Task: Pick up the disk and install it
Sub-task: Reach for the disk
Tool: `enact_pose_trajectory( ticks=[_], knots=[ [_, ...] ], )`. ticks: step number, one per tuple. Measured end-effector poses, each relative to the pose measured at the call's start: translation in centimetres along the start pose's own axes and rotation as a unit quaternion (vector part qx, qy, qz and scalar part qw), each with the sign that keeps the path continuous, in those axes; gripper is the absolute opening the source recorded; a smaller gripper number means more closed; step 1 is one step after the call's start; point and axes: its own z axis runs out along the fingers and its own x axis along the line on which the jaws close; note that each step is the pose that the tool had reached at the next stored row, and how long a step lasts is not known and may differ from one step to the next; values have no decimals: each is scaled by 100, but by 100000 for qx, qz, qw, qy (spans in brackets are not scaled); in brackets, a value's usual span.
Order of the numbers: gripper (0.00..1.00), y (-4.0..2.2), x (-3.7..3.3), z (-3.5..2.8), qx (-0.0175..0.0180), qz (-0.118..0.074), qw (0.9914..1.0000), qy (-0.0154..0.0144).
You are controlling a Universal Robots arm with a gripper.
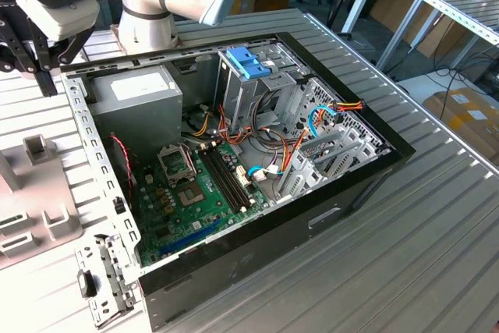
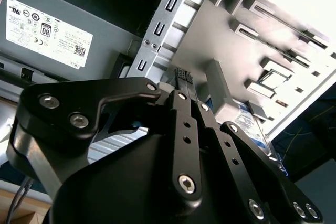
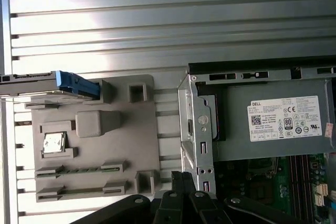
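Observation:
The disk (image 3: 76, 84) stands on its edge in a slot at the far corner of the grey fixture plate (image 3: 94, 156), its blue end facing the computer case. In the second wrist view a strip of the disk (image 2: 254, 129) shows beyond the gripper links. My gripper (image 3: 181, 174) hangs above the gap between the fixture plate and the computer case (image 1: 257, 224), fingers together and holding nothing. In the exterior view the gripper (image 1: 47, 83) sits at the upper left, over the case's rear corner. The fingertips (image 2: 181, 75) point down toward the case frame edge.
The case lies open with a green motherboard (image 1: 195, 193), a grey power supply (image 1: 136, 91), loose cables, and a drive cage with a light-blue latch (image 1: 248, 60). A loose metal bracket (image 1: 105, 278) lies by the case's near corner. The ribbed metal table (image 1: 405, 255) stretches to the exterior view's right.

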Motion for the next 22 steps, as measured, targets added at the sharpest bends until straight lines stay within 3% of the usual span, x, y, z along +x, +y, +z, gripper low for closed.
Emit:
enact_pose_trajectory(
  ticks=[22],
  knots=[
    [11, -8, 100, -2, 1, -2, 100000, -2]
  ],
)
